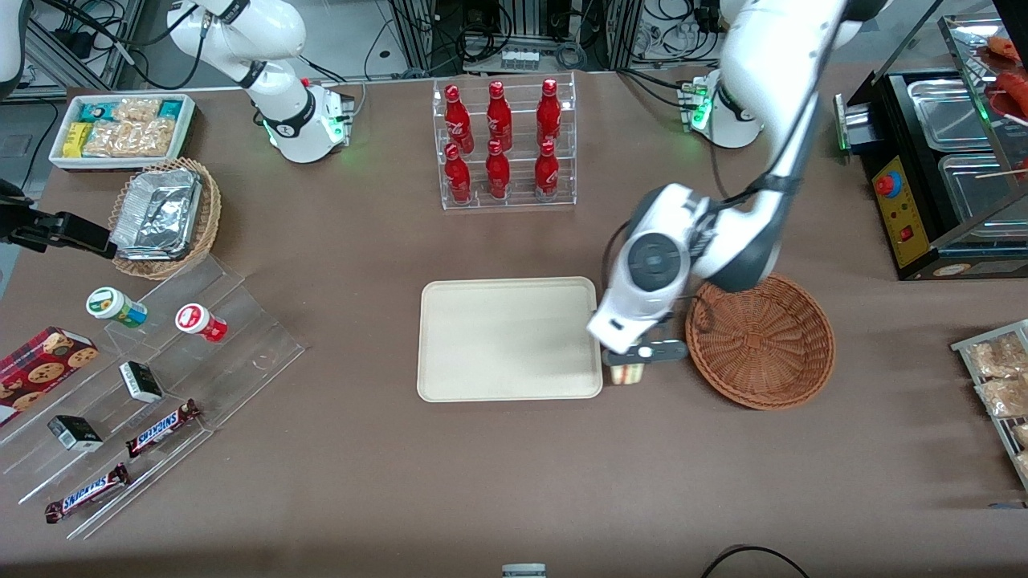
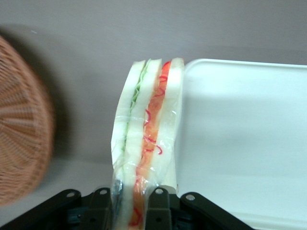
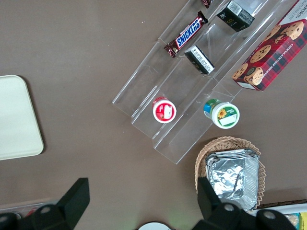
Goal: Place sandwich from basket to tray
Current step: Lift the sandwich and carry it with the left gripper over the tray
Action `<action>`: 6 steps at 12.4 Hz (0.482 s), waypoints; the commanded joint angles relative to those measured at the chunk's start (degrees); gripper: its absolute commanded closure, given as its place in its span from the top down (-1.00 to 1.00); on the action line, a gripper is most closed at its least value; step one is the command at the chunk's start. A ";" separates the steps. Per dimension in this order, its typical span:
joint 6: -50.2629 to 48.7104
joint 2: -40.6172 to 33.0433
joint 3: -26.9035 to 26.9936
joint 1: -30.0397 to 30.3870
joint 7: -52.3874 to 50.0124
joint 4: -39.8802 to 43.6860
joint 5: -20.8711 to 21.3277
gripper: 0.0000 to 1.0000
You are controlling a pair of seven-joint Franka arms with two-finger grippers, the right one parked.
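The jaws of the left gripper (image 2: 136, 203) clamp the sandwich (image 2: 146, 143), carried between the basket (image 1: 760, 341) and the tray (image 1: 509, 339), well above the table beside the tray's rim; the transfer is midway; next it must travel over the tray, lower, and release.

A wide brown counter (image 1: 361, 449) fills the scene under even, soft light. At its edge farthest from the front camera stand metal equipment racks (image 1: 514, 32) with tangled black cables (image 1: 401, 36). A strip of grey floor (image 1: 16, 136) shows toward the parked arm's end.
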 commanded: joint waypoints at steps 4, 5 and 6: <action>-3.96 9.99 1.11 -6.75 -5.14 13.44 0.93 -1.00; -4.05 11.05 1.20 -7.46 -5.14 14.32 0.93 -1.00; -4.05 12.01 1.20 -7.64 -4.97 14.85 1.37 -1.00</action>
